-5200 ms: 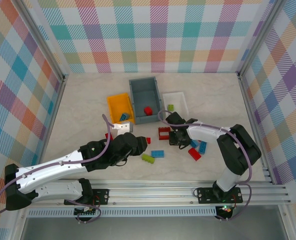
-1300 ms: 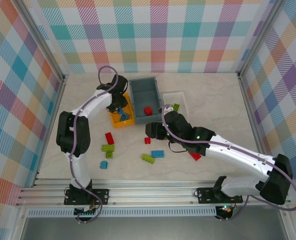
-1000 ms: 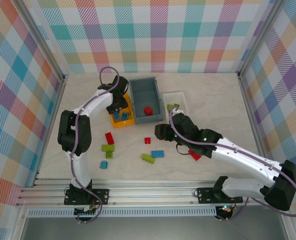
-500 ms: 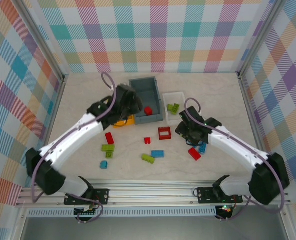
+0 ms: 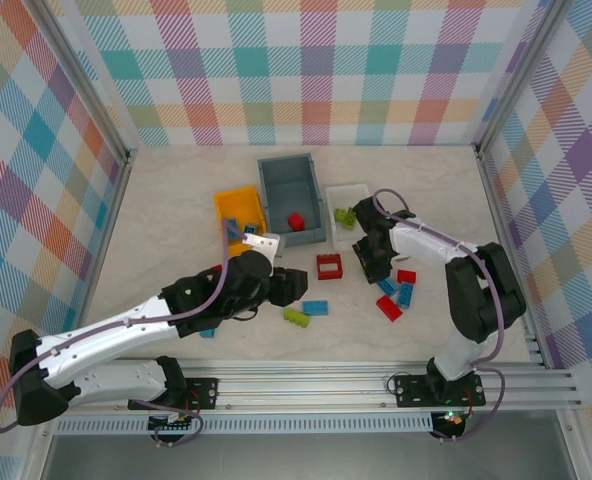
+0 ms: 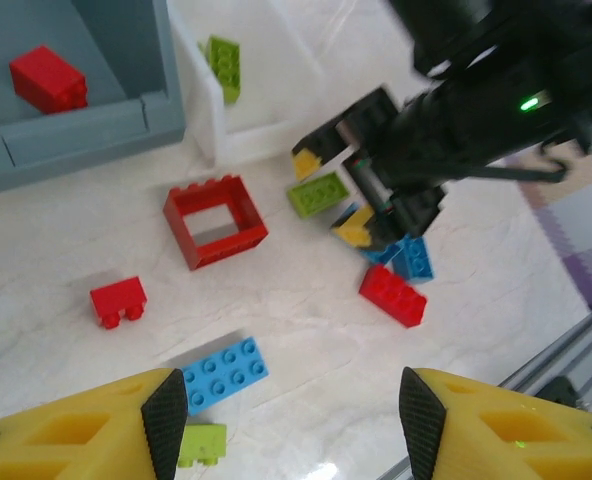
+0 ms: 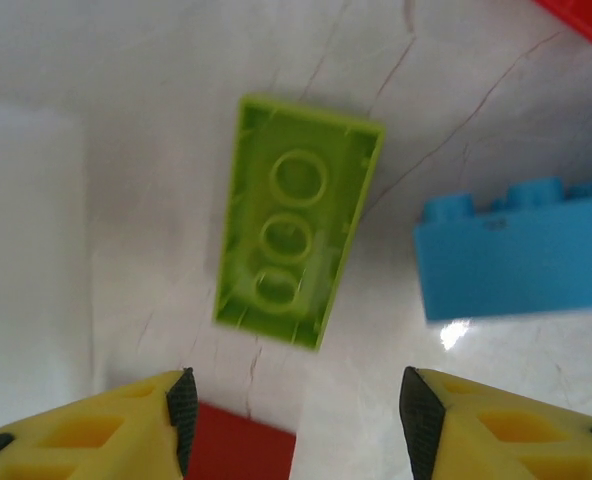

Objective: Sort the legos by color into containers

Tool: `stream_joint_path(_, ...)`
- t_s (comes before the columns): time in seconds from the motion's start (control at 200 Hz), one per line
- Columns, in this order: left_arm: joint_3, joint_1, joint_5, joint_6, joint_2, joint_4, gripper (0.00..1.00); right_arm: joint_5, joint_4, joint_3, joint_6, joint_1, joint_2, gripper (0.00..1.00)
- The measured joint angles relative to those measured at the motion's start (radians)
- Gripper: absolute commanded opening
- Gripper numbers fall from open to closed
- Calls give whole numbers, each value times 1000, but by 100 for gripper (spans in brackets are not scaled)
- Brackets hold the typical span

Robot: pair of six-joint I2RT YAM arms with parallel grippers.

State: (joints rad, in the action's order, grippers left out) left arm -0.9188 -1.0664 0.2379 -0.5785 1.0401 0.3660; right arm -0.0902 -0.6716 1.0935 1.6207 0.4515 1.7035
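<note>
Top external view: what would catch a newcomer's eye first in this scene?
At the back centre, the orange bin holds blue bricks, the grey-blue bin a red brick, the white bin green ones. In front of them, the right end effector straddles a lime green brick lying underside up among loose bricks on the table.

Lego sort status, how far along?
Done: blue bricks in orange bin, one red brick in grey bin, green bricks in white bin. In hand: nothing; right gripper open over a loose green brick. Remaining: red frame, blue brick, other loose bricks on the table.
</note>
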Motion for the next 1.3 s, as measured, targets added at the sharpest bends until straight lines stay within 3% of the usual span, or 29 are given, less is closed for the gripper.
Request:
stream_joint_path(0.55, 0, 0, 10, 8, -32, -2, 60, 62, 56, 11, 16, -88, 83, 61)
stream_joint_path(0.85, 0, 0, 11, 7, -32, -2, 58, 76, 27, 25, 43, -92, 107, 33)
stream_joint_path(1.09, 0, 0, 21, 7, -32, -2, 58, 6, 5, -19, 25, -68, 1, 29)
stream_joint_path(1.3, 0, 0, 85, -16, -27, 1, 57, -120, -15, 127, -173, 19, -95, 29)
